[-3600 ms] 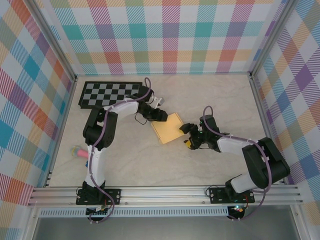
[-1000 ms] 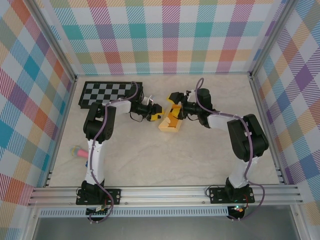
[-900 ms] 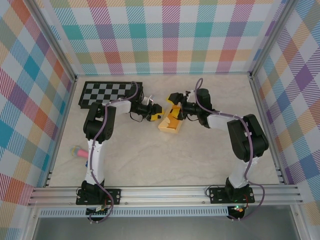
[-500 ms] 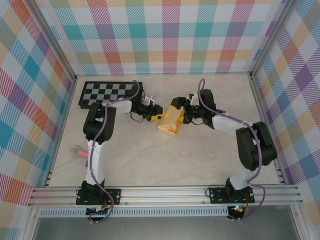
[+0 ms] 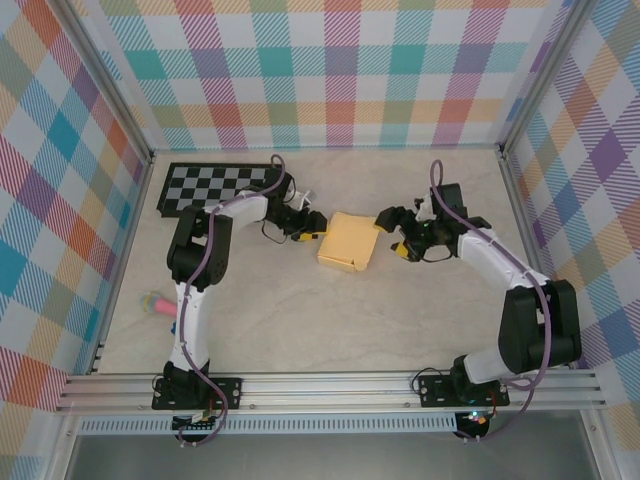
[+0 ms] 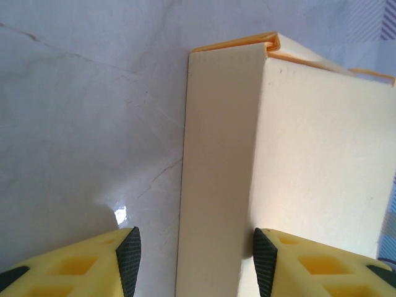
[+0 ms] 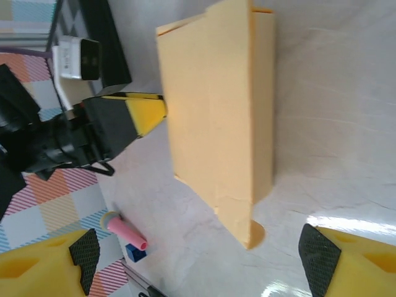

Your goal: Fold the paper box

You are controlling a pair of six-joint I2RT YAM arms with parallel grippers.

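The paper box point(image 5: 348, 241) lies flat on the table as a closed yellow-orange rectangle between my two grippers. My left gripper point(image 5: 313, 228) is at its left edge. In the left wrist view the box's narrow side wall point(image 6: 216, 173) stands between the open jaws of the left gripper point(image 6: 197, 258). One fingertip point(image 6: 265, 260) rests against the top face, while the other point(image 6: 129, 260) hovers over bare table. My right gripper point(image 5: 400, 234) sits just right of the box, wide open and empty. The right wrist view has the box point(image 7: 216, 111) ahead of the right gripper point(image 7: 201, 257), apart from it.
A black-and-grey checkerboard point(image 5: 220, 187) lies at the back left, behind the left arm. A pink stick point(image 7: 127, 232) and a small blue block point(image 7: 136, 252) lie near the left wall; the stick point(image 5: 155, 302) also shows from above. Metal frame rails border the table.
The right gripper has pulled back to the right, off the box. The box, propped up a second ago, now lies flat and closed. The left gripper has hardly moved.
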